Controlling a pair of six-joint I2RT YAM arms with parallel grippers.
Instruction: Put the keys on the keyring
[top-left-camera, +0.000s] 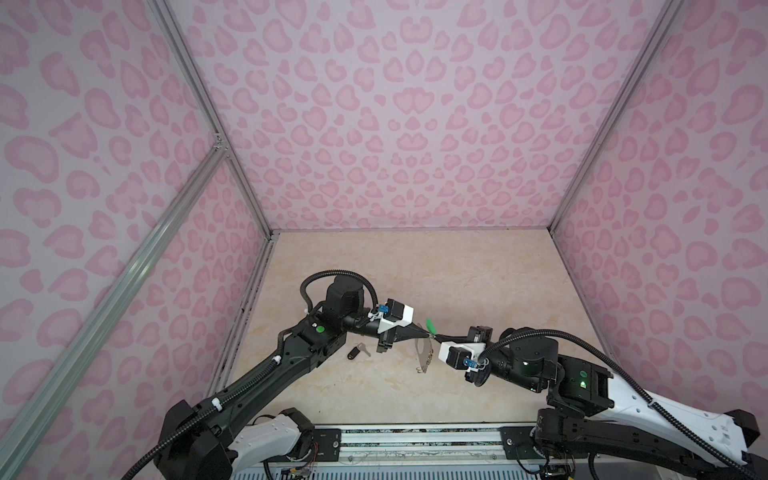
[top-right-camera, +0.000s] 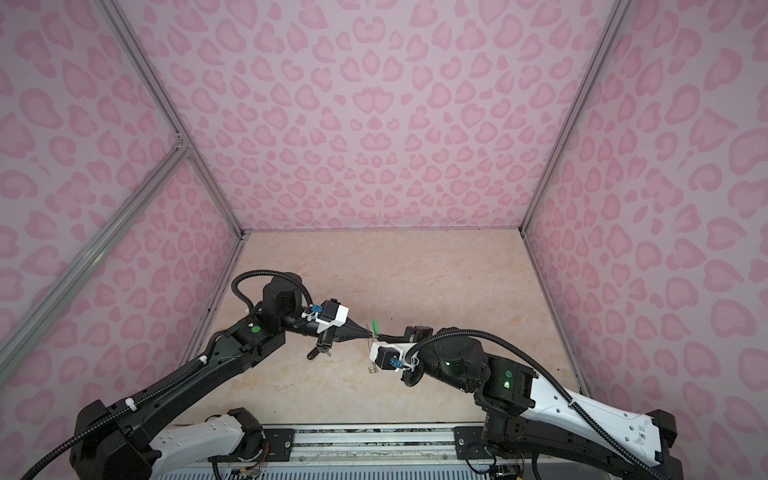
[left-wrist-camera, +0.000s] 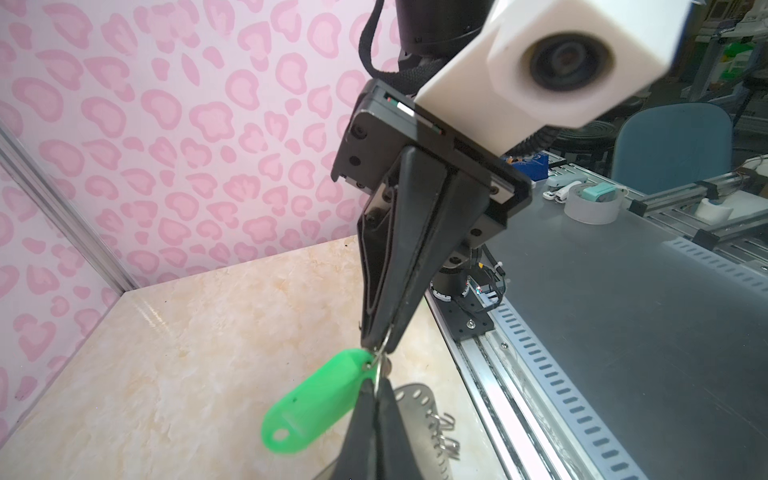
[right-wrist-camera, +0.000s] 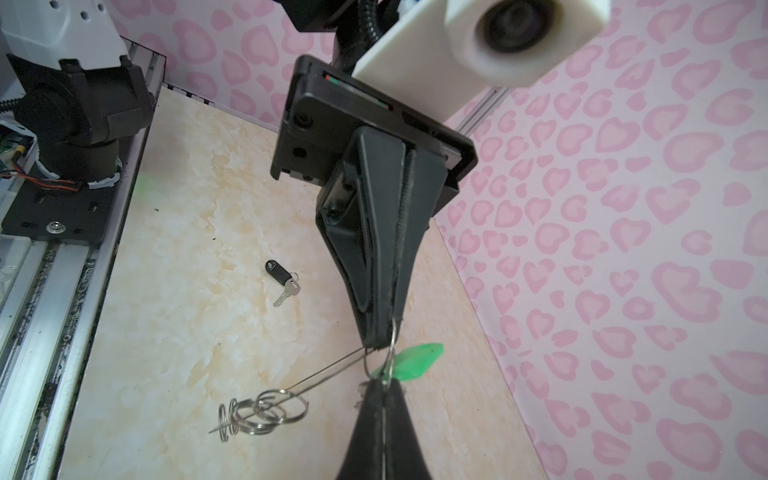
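Note:
Both grippers meet tip to tip above the middle of the beige table. My left gripper (top-left-camera: 427, 332) (left-wrist-camera: 376, 384) is shut at the top edge of the keyring (top-left-camera: 424, 353) (left-wrist-camera: 415, 401), a grey plate that hangs below the tips, with wire rings (right-wrist-camera: 266, 411) at its low end. My right gripper (top-left-camera: 434, 340) (right-wrist-camera: 385, 383) is shut on the small ring of the green-tagged key (top-left-camera: 431, 327) (left-wrist-camera: 316, 403) (right-wrist-camera: 415, 360); its blade is hidden. The black-tagged key (top-left-camera: 360, 351) (right-wrist-camera: 282, 278) lies flat on the table, under the left gripper's body.
Pink patterned walls (top-left-camera: 395, 124) close the table on three sides. An aluminium rail (top-left-camera: 415, 442) with both arm bases runs along the front edge. The left arm's base (right-wrist-camera: 79, 108) stands at the table's front corner.

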